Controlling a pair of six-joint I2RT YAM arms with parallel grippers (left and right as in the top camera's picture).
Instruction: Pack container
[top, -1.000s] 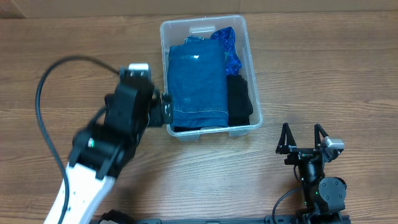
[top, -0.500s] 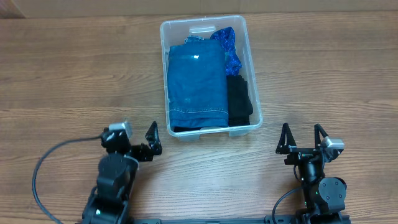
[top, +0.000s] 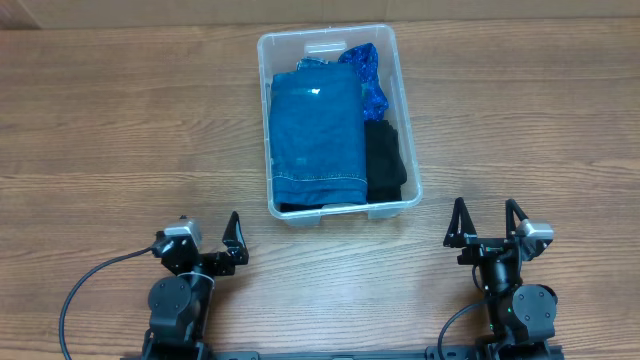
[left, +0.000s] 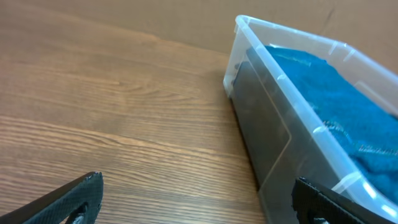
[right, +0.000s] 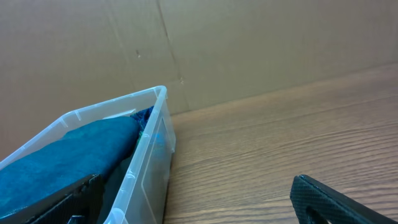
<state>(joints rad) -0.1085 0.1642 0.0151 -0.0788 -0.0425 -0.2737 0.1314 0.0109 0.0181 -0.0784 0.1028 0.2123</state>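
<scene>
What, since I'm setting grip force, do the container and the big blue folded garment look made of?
The container: clear, glossy plastic, likely rigid; the clothes show through its walls. The blue folded garment: matte woven cloth, probably denim, judging by the stitched hem line.

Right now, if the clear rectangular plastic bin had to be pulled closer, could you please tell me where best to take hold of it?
Probably pinch the rim of the clear rectangular plastic bin at its near short wall, coming from the robot's side, one finger inside, one outside. That wall is thin, upright and nearest the robot; the folded blue denim seems to stop short of it.
</scene>
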